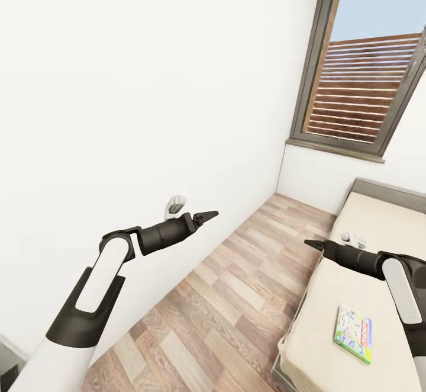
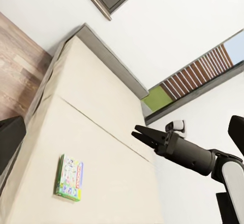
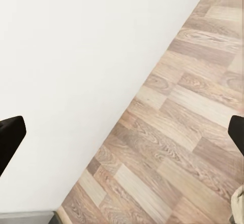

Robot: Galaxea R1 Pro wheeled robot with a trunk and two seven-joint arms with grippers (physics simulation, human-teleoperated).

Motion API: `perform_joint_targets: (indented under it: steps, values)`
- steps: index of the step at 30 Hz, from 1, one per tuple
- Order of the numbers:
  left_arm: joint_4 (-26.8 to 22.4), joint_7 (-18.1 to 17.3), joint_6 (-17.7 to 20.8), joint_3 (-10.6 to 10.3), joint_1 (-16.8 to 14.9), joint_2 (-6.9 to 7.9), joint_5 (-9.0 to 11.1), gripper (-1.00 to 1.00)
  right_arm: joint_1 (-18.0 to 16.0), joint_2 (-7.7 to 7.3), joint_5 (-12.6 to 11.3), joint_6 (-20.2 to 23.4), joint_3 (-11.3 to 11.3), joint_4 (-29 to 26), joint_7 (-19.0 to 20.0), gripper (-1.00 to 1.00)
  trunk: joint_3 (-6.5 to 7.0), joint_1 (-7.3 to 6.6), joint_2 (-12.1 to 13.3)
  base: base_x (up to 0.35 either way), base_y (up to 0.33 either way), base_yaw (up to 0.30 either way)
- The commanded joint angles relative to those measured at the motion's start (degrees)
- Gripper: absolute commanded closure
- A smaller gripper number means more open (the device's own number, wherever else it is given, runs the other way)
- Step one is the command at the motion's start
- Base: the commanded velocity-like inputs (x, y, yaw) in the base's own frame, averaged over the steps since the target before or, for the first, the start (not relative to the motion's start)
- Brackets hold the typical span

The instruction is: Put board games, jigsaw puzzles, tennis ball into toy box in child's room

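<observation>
Approaching the bed [image 1: 331, 297]; one board game [image 1: 354, 334] lies on it. Both grippers, left [image 1: 208, 215] and right [image 1: 311, 243], empty, jaws open. Next: close in, keep right jaws open.

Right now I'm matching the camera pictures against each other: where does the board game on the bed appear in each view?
Head view: the board game lies flat on the bed, lower right, below the right arm.
Left wrist view: the board game sits lower left on the bed.
Right wrist view: not in it.
Shared landmark: the wood plank floor.
</observation>
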Motion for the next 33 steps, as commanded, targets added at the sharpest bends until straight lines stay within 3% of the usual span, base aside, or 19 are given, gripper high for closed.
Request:
perform_joint_targets:
  steps: [1,11,15,19,27,33]
  values:
    - [-0.1,0.5,0.1,0.0,-0.1,0.04,0.6,-1.0,-0.1,0.01,0.5,0.2,-0.1,0.0,0.6,-1.0,-0.13,0.04,-0.1,0.046,-0.02,-0.141]
    - [0.4,1.0,0.2,1.0,0.9,1.07,0.6,-1.0,-0.7,0.02,0.6,1.0,0.0,0.7,0.4,-1.0,-0.13,0.04,-0.1,0.018,-0.008,-0.232]
    - [2.7,1.1,-0.1,3.0,2.6,2.75,0.6,-1.0,-0.9,0.03,0.6,1.0,0.1,2.3,0.3,-1.0,-0.13,0.04,-0.1,0.004,-0.002,-0.279]
    - [6.2,0.2,-0.4,7.7,4.2,4.8,0.7,-1.0,-2.0,-0.01,0.7,1.0,0.2,4.1,0.3,-1.0,-0.13,0.04,-0.1,0.002,-0.001,-0.286]
    - [8.5,-0.9,-0.6,11.2,4.9,5.25,0.8,-1.0,-3.5,-0.52,0.5,1.0,0.1,5.1,0.4,-1.0,-0.13,0.04,-0.1,0.001,0.0,-0.29]
    - [8.7,-1.0,-0.7,11.9,4.8,4.7,0.7,-1.0,-4.2,-0.74,0.4,1.0,0.0,5.3,0.6,-1.0,-0.13,0.04,-0.1,0.0,0.0,-0.292]
